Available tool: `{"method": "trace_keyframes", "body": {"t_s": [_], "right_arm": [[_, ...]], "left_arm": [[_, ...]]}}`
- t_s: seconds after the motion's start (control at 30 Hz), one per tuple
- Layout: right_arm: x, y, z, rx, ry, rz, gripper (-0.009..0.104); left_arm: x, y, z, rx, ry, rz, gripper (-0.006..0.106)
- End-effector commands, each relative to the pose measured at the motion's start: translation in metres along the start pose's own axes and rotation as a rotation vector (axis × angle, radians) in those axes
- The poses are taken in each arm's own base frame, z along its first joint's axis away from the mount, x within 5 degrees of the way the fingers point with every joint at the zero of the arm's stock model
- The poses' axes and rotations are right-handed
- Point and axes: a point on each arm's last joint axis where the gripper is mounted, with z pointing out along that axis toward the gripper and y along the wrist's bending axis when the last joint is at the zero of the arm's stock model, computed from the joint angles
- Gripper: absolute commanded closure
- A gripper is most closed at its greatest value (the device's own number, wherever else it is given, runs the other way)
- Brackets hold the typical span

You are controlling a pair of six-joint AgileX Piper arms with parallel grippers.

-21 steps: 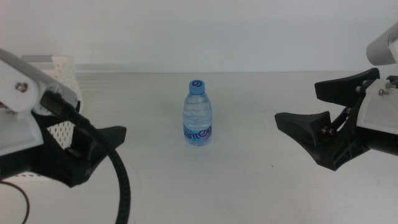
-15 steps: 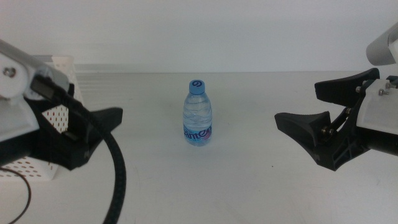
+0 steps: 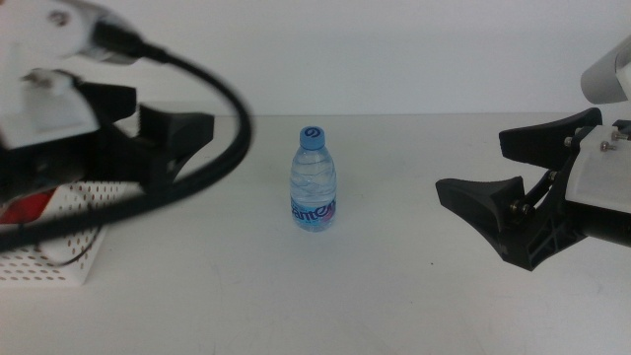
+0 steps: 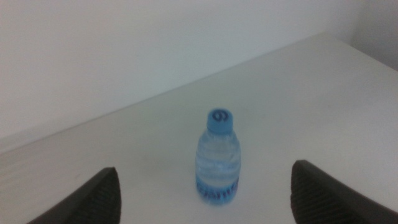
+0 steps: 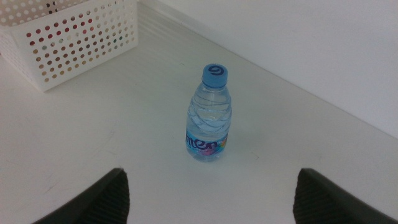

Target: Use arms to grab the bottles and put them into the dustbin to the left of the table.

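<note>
- Water bottle (image 3: 315, 191) stands upright at centre of the middle view on the white bench (image 3: 394, 296), blue cap on top, blue label band low on its body; nothing touches it.
- Left end effector (image 3: 163, 138) sits at upper left of the middle view, raised above the bench, jaws spread wide with nothing between them; thick black cable (image 3: 222, 158) arcs across in front of it.
- Left wrist view: bottle (image 4: 217, 158) is centred between the two spread jaw tips, well apart from both.
- Dustbin (image 3: 59, 242), white and perforated, is at lower left of the middle view, partly hidden behind the left arm; something red shows through its side.
- Right end effector (image 3: 503, 168) is at right of the middle view, jaws spread, empty, well apart from the bottle.
- Right wrist view: bottle (image 5: 211, 115) at centre, dustbin (image 5: 68, 37) at upper left.
</note>
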Motion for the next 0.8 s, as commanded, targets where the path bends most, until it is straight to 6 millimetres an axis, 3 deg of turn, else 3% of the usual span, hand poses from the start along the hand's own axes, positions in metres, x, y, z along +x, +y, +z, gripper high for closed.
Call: {"method": "trace_keyframes", "body": {"t_s": [0.0, 0.27, 0.77], "right_arm": [[-0.015, -0.001, -0.007, 0.015, -0.099, -0.013, 0.02], [-0.015, -0.001, -0.007, 0.015, -0.099, -0.013, 0.02], [-0.014, -0.001, -0.007, 0.015, -0.098, -0.013, 0.02]], "left_arm": [[-0.02, -0.001, 0.005, -0.024, -0.138, -0.03, 0.01], [0.0, -0.035, 0.034, 0.061, -0.24, 0.056, 0.01], [0.082, -0.031, 0.084, -0.025, -0.242, -0.022, 0.01]]}}
